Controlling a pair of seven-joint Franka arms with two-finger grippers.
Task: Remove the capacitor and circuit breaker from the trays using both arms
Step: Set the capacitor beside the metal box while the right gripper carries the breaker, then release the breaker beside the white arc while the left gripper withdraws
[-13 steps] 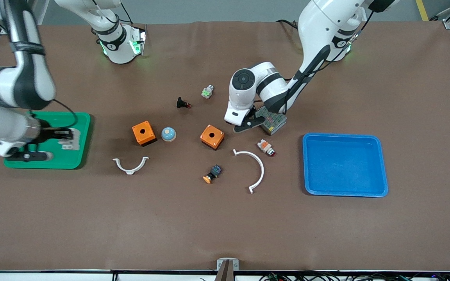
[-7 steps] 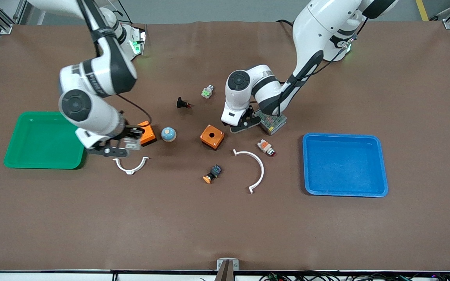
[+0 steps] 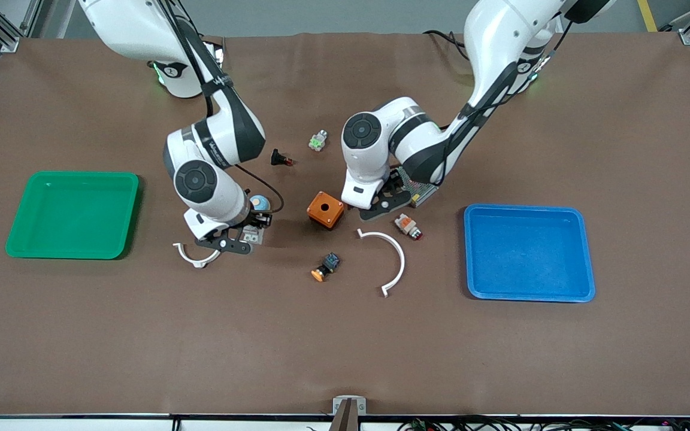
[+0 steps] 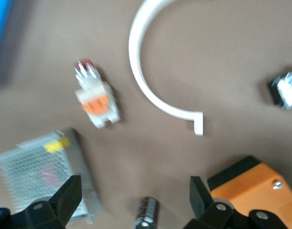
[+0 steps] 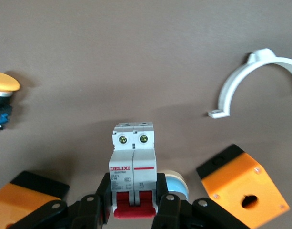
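The capacitor [image 4: 148, 214], a tiny black cylinder with a silvery end, lies on the brown mat between an orange box [image 4: 253, 191] and a mesh-covered power supply [image 4: 41, 174]. My left gripper [image 4: 134, 200] is open just above the capacitor, one finger on each side. In the front view the left gripper [image 3: 384, 205] hides the capacitor. My right gripper [image 5: 134, 202] is shut on the breaker [image 5: 134, 162], pale grey with two red levers at the gripper end. In the front view the right gripper [image 3: 242, 237] holds the breaker [image 3: 253, 236] over the mat beside a blue dome [image 3: 259, 202].
A green tray [image 3: 72, 179] sits at the right arm's end and a blue tray [image 3: 527, 209] at the left arm's end. Between them lie an orange box [image 3: 325, 209], two white curved clips [image 3: 198, 256] [image 3: 394, 258], an orange-capped button [image 3: 325, 266], a white-orange button [image 3: 408, 225] and a black push-button [image 3: 281, 158].
My right arm has swung from over the green tray toward the table's middle, carrying the breaker. My left gripper has shifted slightly toward the front camera, beside the orange box.
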